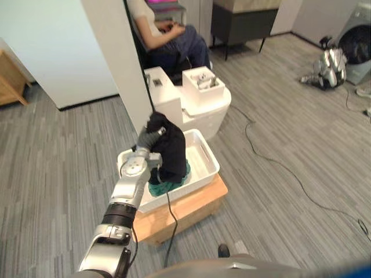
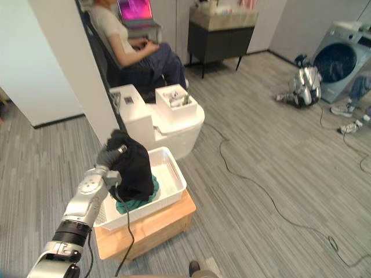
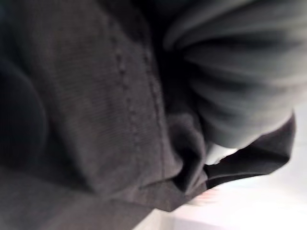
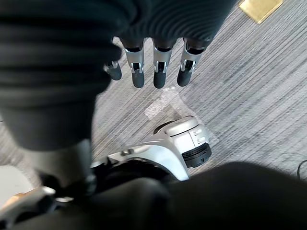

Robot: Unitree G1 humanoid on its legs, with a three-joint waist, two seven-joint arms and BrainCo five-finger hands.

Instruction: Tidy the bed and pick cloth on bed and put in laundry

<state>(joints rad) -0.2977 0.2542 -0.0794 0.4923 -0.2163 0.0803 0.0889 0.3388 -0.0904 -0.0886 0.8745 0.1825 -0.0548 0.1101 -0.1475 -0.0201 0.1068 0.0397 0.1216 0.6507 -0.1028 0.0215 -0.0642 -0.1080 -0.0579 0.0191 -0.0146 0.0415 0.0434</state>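
A: Since the dark cloth (image 1: 171,147) hangs bunched over the left hand (image 1: 152,138), right above the white basket (image 1: 210,156), is this a drop coming up?

B: prob yes, that's my guess. Cloth's lower end reaches down into the basket and touches the teal cloth (image 1: 167,187) inside. Hand is low over the basket so the cloth hangs into it, I'd say

A: L hand state?

B: closed on the cloth. Wrist view gives just dark cloth + ribbed cover

A: R hand?

B: right hand (image 4: 161,57) has fingers straight and relaxed, pointing at the floor, nothing in it. Idle

A: containers?

B: basket sits on a wooden box (image 1: 194,205). Inside: teal cloth w/ the dark one draped on top; the end toward the robot's right is bare. Washing machine (image 2: 353,35) is far back right, well apart from the basket, contents unclear

A: so the task thing is where?

B: dark cloth = on L hand, partly in the basket, not let go yet as far as I can judge
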